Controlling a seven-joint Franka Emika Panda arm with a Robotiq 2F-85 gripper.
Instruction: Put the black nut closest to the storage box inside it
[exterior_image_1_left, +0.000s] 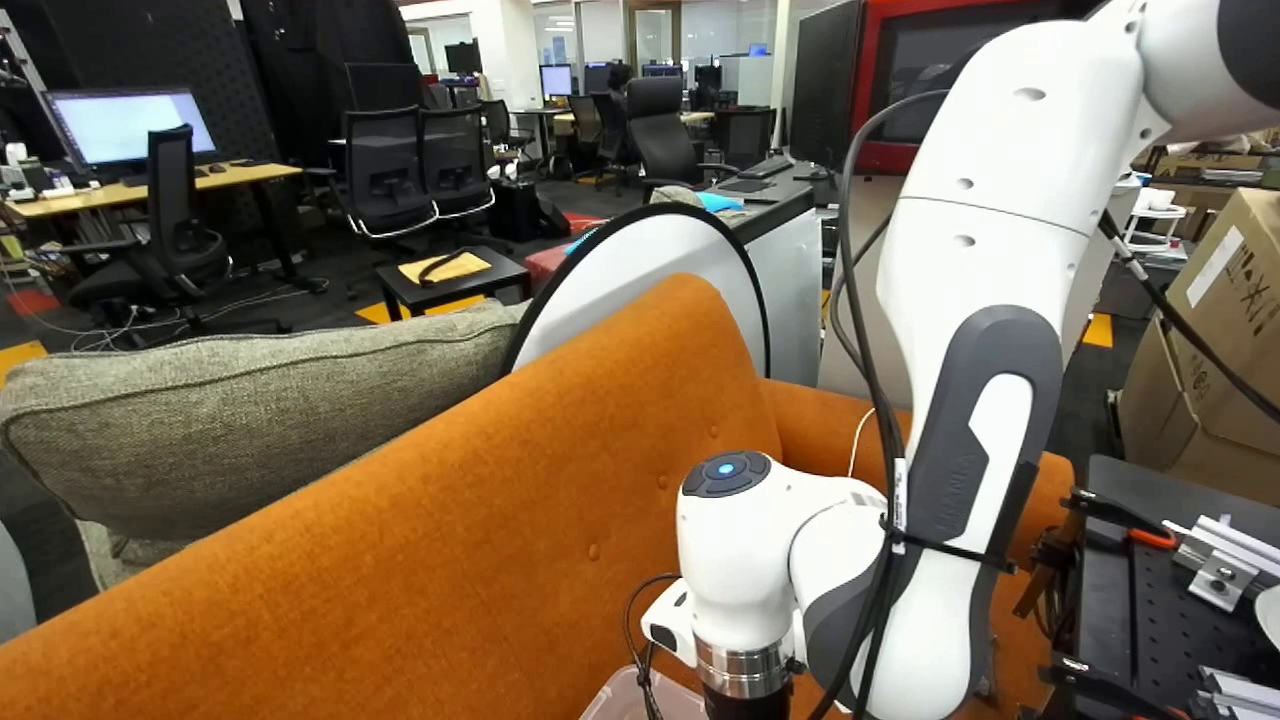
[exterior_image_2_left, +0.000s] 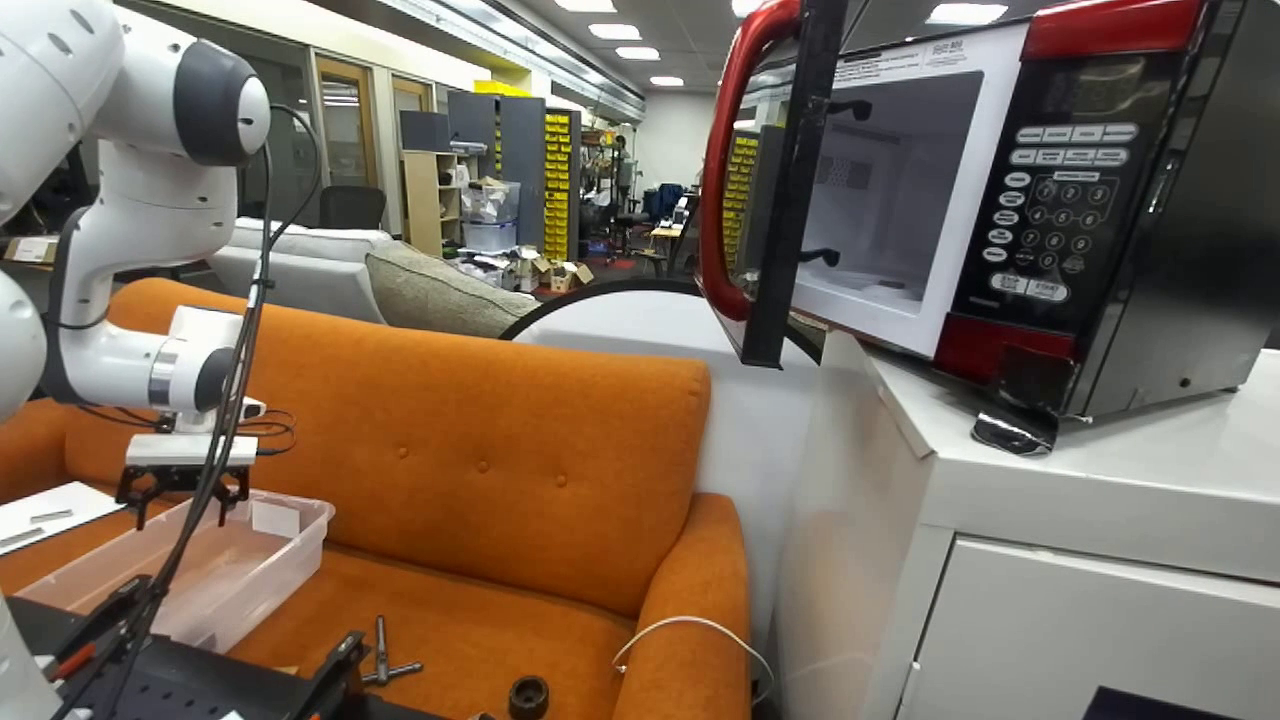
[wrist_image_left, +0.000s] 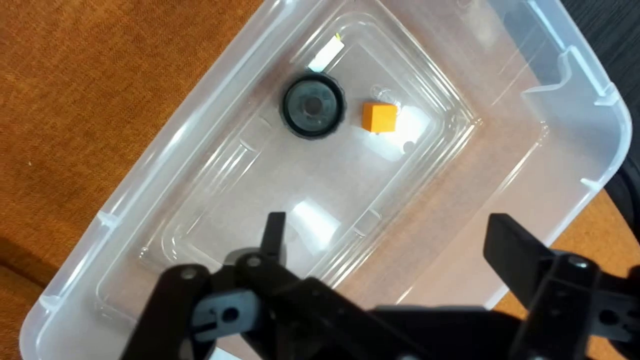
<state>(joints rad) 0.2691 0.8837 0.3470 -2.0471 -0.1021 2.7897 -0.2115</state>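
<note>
Holding the gripper (wrist_image_left: 387, 227) over the storage box (wrist_image_left: 280, 185), I read its fingers (wrist_image_left: 515, 255) as spread wide, one tip left of centre and one right of centre in the lower half of the wrist view. They grip nothing; the floor and wall of the box show between the tips.

The black nut (wrist_image_left: 322, 120), a round part with a central hole, lies on the floor of the storage box, at the upper centre of the frame, apart from the fingers. An orange cube (wrist_image_left: 380, 118) sits just to its right, not touching.

In an exterior view, the translucent box rests at lower left on the orange sofa (exterior_image_2_left: 480, 440), and I have the gripper above it, fingers pointing down. I cannot tell whether the tips are above or below the rim. A second black ring (exterior_image_2_left: 528, 712) stands at the bottom edge, left of centre; a T-handled metal tool (exterior_image_2_left: 382, 660) lies to its left. A red microwave (exterior_image_2_left: 1060, 120), door open, occupies the upper right on a white cabinet (exterior_image_2_left: 1080, 600).

In an exterior view, the arm (exterior_image_1_left: 990, 260) fills the right side; a corner of the box shows at the bottom edge.
</note>
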